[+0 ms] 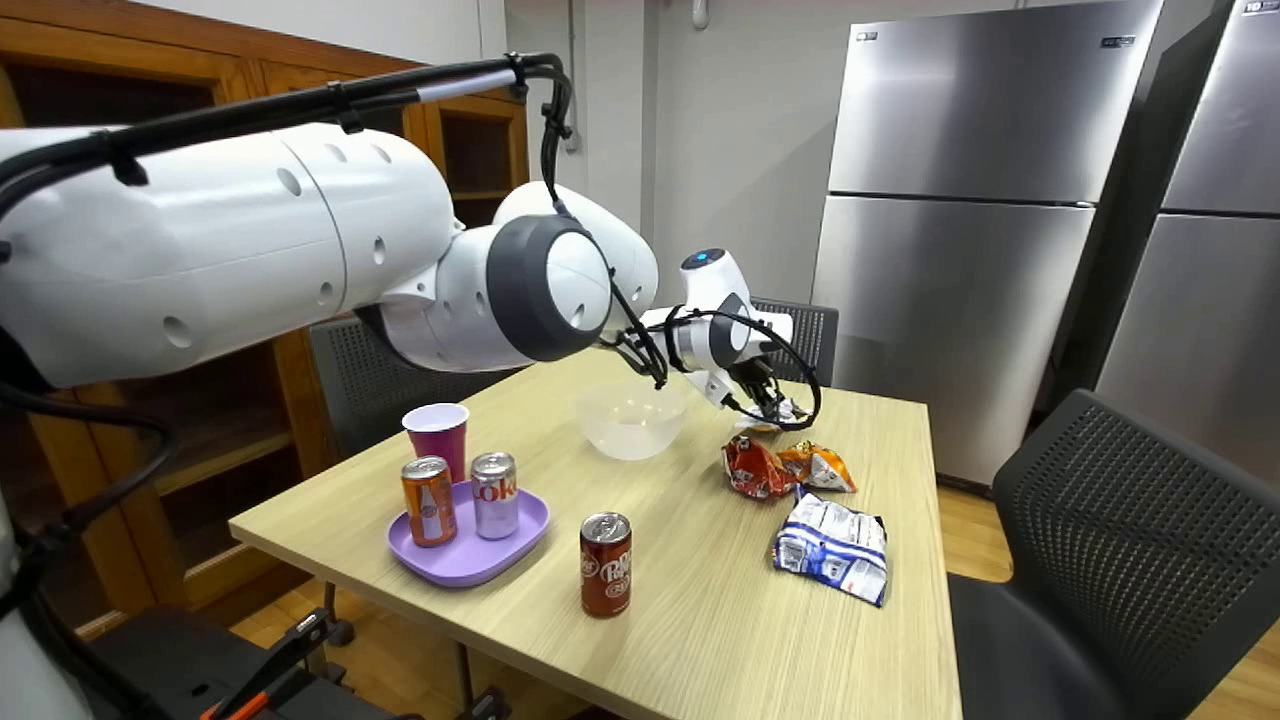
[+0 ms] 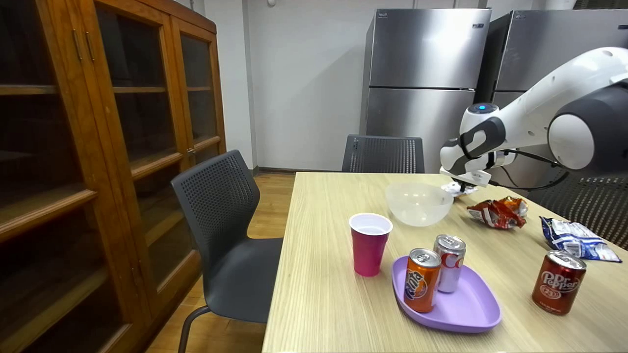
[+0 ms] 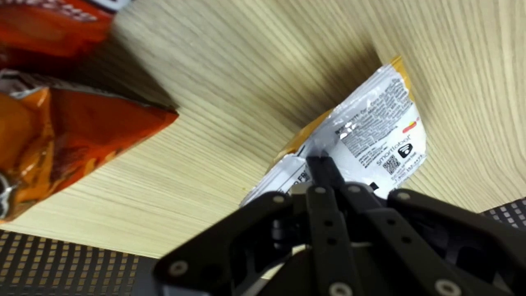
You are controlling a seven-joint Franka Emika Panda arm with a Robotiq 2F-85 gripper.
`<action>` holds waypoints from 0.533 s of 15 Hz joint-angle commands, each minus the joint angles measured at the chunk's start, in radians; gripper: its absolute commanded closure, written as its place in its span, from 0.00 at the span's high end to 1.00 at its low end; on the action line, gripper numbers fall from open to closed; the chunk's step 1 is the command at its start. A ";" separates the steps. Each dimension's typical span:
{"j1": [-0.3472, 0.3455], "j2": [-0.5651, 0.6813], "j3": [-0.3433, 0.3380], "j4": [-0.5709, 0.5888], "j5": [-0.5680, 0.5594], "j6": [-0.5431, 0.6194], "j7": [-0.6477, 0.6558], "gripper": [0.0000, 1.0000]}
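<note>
black, jointed gripper (image 3: 323, 163) pinches a crinkled, glossy white bag (image 3: 382, 131) over wood-grained tabletop (image 3: 230, 90).

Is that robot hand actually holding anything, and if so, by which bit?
The gripper appears to hold the white snack bag, its jaws closed and pinching it near one edge.

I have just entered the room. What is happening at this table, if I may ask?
A robot arm stretches over the table, its pincer closed, apparently on a fold of a white snack bag. Whether the bag is lifted, I cannot tell. A red bag and an orange bag lie nearby, and a frosted bowl stands close. A Fanta can and a Coke can stand on the purple tray, a Dr Pepper can directly on the table.
</note>
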 commanded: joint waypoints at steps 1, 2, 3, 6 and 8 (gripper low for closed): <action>0.001 -0.040 0.024 -0.018 0.006 -0.002 -0.036 0.00; 0.002 -0.047 0.027 -0.022 0.006 0.000 -0.041 0.00; 0.002 -0.054 0.031 -0.028 0.006 0.003 -0.047 0.00; 0.003 -0.074 0.042 -0.038 0.006 0.012 -0.059 0.00; 0.005 -0.089 0.048 -0.046 0.006 0.020 -0.070 0.00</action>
